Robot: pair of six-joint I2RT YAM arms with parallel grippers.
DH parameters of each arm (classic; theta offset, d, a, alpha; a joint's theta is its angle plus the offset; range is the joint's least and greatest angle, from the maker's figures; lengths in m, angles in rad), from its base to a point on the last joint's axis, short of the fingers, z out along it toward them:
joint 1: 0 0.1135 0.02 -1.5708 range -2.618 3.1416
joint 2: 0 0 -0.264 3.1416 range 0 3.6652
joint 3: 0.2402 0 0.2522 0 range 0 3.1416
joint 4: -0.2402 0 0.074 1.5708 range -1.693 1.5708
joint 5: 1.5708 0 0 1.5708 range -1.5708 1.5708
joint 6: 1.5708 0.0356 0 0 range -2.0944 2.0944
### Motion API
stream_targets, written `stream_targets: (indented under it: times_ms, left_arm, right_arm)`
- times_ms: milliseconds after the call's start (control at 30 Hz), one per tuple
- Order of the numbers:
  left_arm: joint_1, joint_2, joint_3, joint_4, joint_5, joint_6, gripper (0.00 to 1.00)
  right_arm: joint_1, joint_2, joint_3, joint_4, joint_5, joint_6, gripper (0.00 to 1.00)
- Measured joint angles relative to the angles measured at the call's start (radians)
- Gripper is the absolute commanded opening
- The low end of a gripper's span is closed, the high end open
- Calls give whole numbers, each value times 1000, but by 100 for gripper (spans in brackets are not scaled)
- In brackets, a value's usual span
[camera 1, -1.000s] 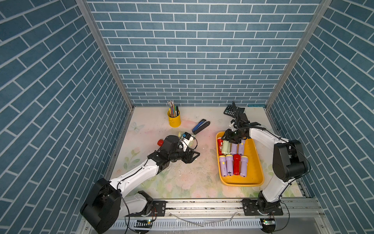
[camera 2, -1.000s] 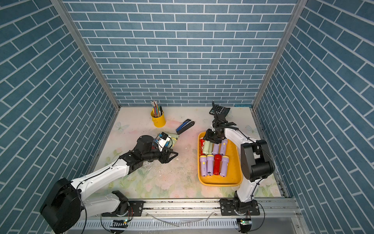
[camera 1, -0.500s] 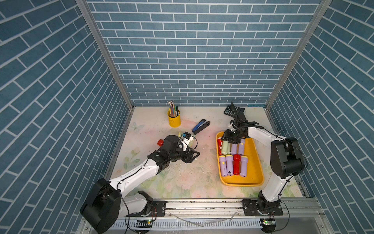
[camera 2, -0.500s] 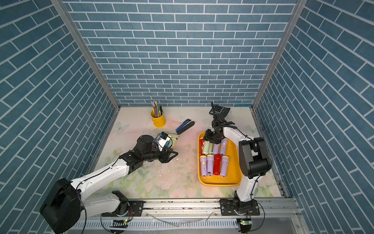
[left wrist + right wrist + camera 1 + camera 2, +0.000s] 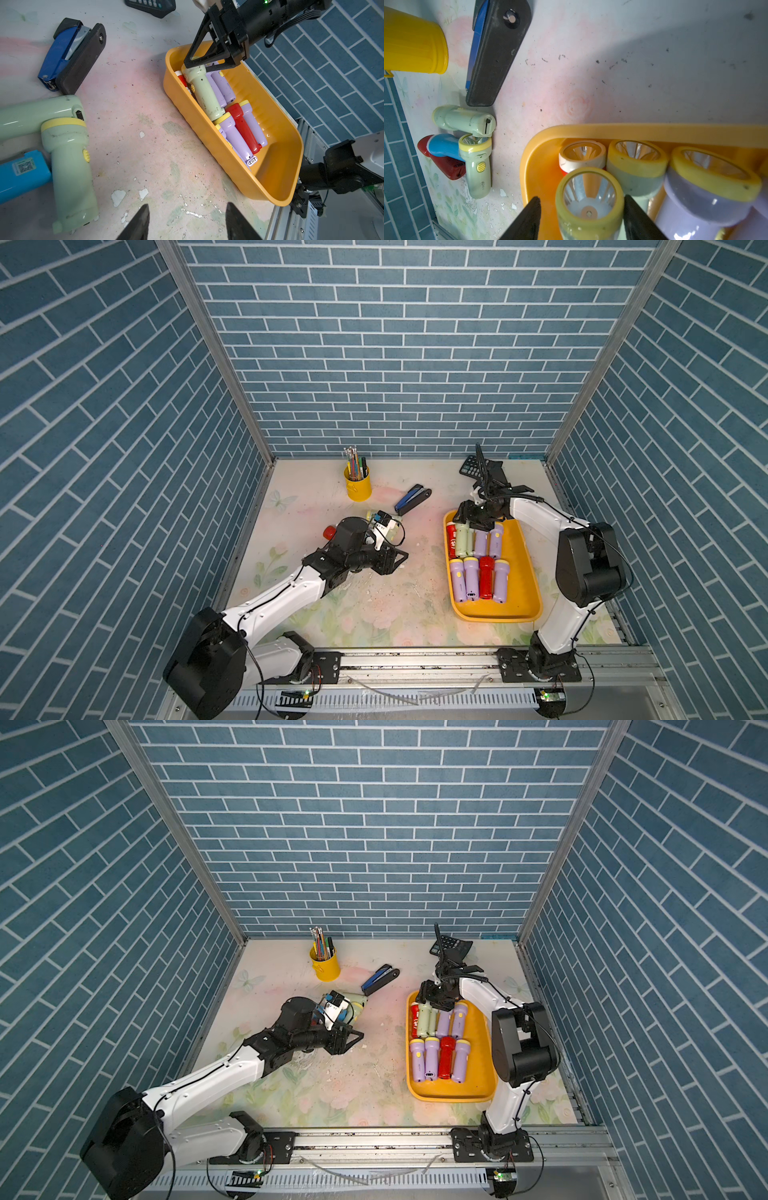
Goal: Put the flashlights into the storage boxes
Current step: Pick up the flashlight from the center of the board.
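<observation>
Inside the yellow tray [image 5: 519,605], nine flashlights [image 5: 484,580]; four await on the table [image 5: 374,605]; left pincer [image 5: 187,204], right pincer [image 5: 581,197] both apart.

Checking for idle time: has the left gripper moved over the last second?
No. The left gripper keeps the same place, near-side of the stapler, in a top view.

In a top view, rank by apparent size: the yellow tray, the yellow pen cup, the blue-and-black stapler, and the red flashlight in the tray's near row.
Largest: shallow yellow plastic tray, by far.
Next: yellow cylindrical pen cup, counting its pencils.
Last: blue-and-black stapler and near-row red plastic flashlight look about equal, so they are not ranked.
</observation>
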Motion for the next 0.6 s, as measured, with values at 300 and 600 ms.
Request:
stream_targets:
  times_ms: [300, 600]
  left_arm:
    - [-1, -15, 34, -105, -92, -2, 58]
    - [-1, 14, 95, -248, -238, -32, 58]
  right_arm:
    - [-1, -192, 0, -50, 43, -11, 64]
    - [58, -426, -46, -45, 73, -15, 64]
